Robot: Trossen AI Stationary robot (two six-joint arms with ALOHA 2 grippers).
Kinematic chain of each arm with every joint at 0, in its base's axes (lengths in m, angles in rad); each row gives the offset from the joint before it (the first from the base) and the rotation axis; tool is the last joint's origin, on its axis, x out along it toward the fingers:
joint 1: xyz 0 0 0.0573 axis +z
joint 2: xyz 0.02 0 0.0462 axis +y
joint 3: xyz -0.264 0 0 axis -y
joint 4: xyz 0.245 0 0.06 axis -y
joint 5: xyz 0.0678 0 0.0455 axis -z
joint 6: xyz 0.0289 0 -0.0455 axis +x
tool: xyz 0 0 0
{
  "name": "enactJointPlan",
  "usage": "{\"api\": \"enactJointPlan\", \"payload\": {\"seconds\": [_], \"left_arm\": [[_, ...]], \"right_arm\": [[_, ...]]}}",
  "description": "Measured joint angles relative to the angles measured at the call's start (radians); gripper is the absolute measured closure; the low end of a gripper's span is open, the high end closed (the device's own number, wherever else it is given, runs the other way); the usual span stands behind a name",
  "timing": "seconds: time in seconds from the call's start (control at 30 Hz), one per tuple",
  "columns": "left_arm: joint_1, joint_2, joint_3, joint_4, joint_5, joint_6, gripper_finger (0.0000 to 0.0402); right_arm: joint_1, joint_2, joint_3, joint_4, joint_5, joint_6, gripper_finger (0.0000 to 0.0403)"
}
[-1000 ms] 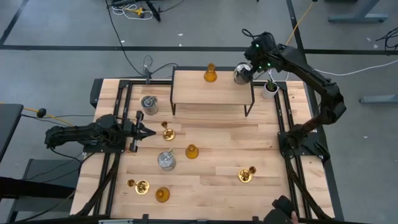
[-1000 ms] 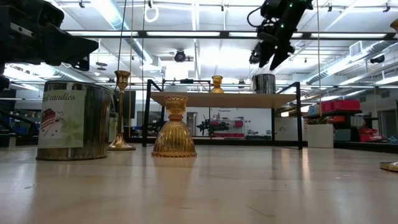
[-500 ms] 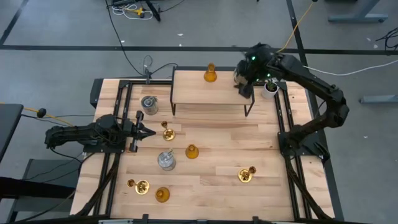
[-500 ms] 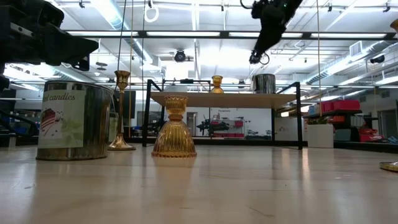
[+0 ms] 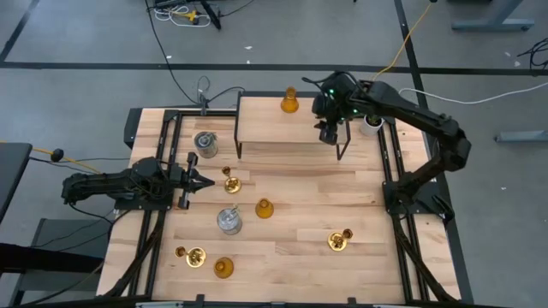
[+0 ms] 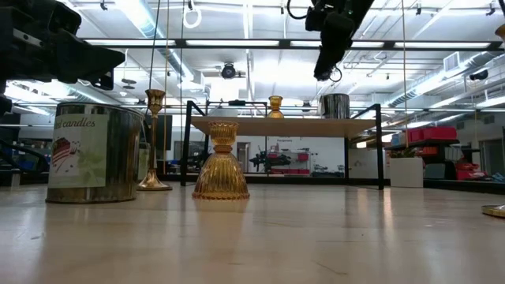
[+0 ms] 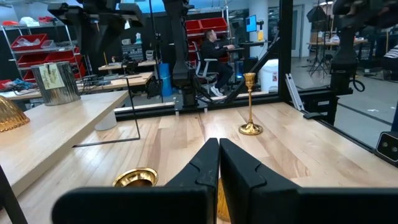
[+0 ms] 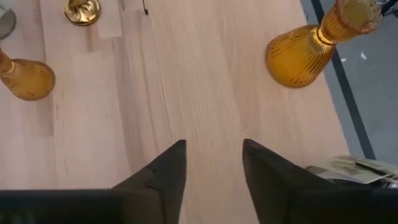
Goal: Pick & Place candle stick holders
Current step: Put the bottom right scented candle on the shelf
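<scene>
On the raised wooden shelf [image 5: 291,130] at the far side stand an amber holder [image 5: 289,103] and a silvery cylinder holder [image 6: 334,106], which my right arm hides in the high view. My right gripper [image 5: 330,133] hangs open above the shelf's right part, pointing steeply down with nothing between its fingers [image 8: 214,155]. On the table below stand two silvery holders [image 5: 205,143] [image 5: 229,221], two amber ones [image 5: 264,208] [image 5: 223,268] and three brass ones [image 5: 231,182] [image 5: 195,255] [image 5: 340,241]. My left gripper [image 5: 195,181] waits shut at the left, just beside a brass holder.
A small white pot with a plant [image 5: 370,122] stands right of the shelf, under my right arm. The shelf's thin black legs [image 5: 345,145] reach down to the table. Bare wood lies between the shelf and the holders at mid-table [image 5: 308,192].
My right gripper has swung from over the silvery holder at the shelf's right end toward the table's near side, and a little to the left. It has rolled at the wrist, and its fingers have drawn closer together. The silvery holder stays standing on the shelf.
</scene>
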Motion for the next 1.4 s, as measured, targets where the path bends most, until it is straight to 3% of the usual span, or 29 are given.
{"api": "enactJointPlan", "payload": {"seconds": [0.5, 0.63, 0.97, 1.4], "left_arm": [[0.000, 0.000, 0.000, 0.000, 0.000, 0.000, 0.0383], [0.000, 0.000, 0.000, 0.000, 0.000, 0.000, 0.0383], [0.000, 0.000, 0.000, 0.000, 0.000, 0.000, 0.0383], [0.000, 0.000, 0.000, 0.000, 0.000, 0.000, 0.0383]], "right_arm": [[-0.059, 0.075, 0.000, -0.009, 0.002, 0.000, 0.0396], [-0.081, 0.084, -0.001, -0.020, 0.014, 0.008, 0.0396], [-0.140, 0.084, -0.001, -0.050, 0.163, 0.020, 0.0401], [-0.151, 0.084, -0.001, -0.045, 0.227, 0.027, 0.0401]]}}
